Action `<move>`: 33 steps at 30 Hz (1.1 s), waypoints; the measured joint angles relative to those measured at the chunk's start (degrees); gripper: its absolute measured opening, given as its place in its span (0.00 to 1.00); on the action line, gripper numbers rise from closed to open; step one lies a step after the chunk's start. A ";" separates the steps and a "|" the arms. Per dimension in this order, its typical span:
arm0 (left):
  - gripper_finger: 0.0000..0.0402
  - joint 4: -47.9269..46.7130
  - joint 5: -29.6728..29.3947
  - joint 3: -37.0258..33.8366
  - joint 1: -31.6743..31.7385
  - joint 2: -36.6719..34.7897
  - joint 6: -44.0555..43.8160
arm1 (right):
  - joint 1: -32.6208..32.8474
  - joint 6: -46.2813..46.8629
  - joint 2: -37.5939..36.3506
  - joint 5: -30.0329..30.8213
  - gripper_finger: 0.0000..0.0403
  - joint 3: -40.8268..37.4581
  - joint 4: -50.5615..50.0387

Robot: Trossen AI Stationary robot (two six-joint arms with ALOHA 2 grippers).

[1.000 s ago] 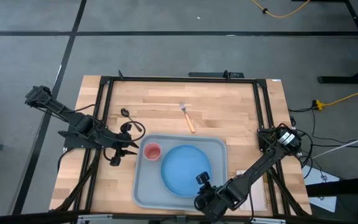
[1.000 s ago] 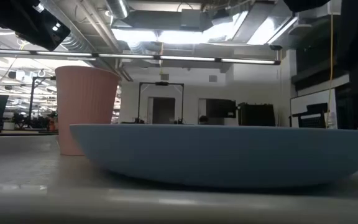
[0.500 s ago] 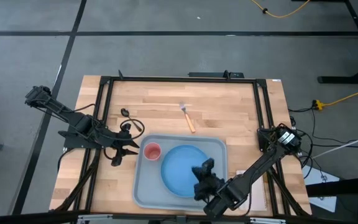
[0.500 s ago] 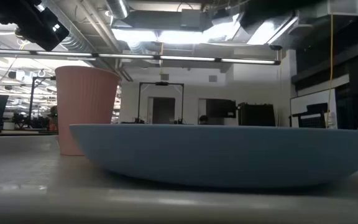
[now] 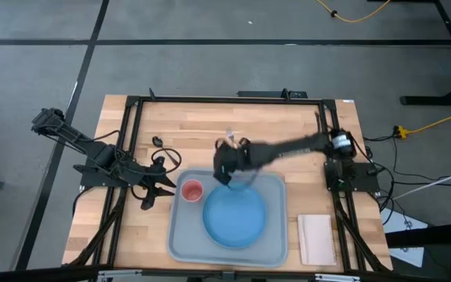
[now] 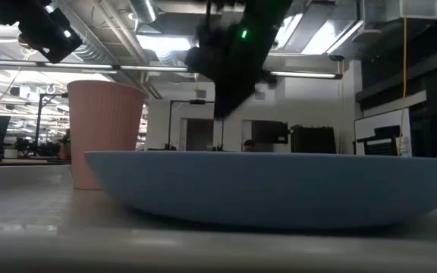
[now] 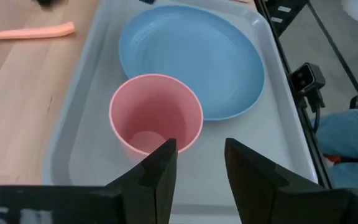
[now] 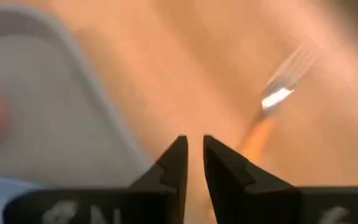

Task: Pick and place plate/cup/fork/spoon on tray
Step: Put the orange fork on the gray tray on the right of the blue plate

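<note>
Off the tray's (image 5: pixel 178 243) left edge, over bare table (image 5: pixel 186 125): my left gripper (image 5: pixel 149 190), pointing at the tray. Fingers (image 7: pixel 160 168) stand apart with a clear gap and nothing between them. The left wrist view looks straight past them at the cup.

On the tray, near its far-left corner: cup (image 5: pixel 191 190), upright, mouth up, nothing visible inside. It is just inside the left rim and just beside the plate; I can't tell whether the two touch. In the low view it stands behind the plate's left end.

Centre of the tray: plate (image 5: pixel 234 214), flat on the tray floor, taking up most of the width, nothing on it.

Over the tray's far rim, roughly mid-span: my right gripper (image 5: pixel 222 174), its arm reaching in from beyond the tray's far-right corner. Fingertips are only a narrow slit apart in the right wrist view and hold nothing. The tips point at the wood just past the rim. In the low view the gripper hangs above the plate, clear of it.

Beyond the tray's far rim, on the table: fork (image 7: pixel 33 31), off the tray, lying flat, orange handle end nearer the rim, tines further out. It is just ahead of my right fingertips and not between them.

Past the tray's right edge, near-right corner: white pad (image 5: pixel 316 239) on the table, just beside the tray.
</note>
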 joint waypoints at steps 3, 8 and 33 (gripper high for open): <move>0.32 -0.42 -0.35 0.00 0.00 0.02 0.66 | -5.54 3.92 0.00 -5.90 0.14 -0.78 -0.37; 0.32 -1.02 -0.37 0.00 0.00 0.02 1.76 | -9.49 3.60 0.00 -4.45 0.14 -0.81 -1.03; 0.32 -0.90 -0.41 0.00 0.00 0.22 -4.51 | 3.00 -9.39 0.00 -6.39 0.14 -0.83 -11.97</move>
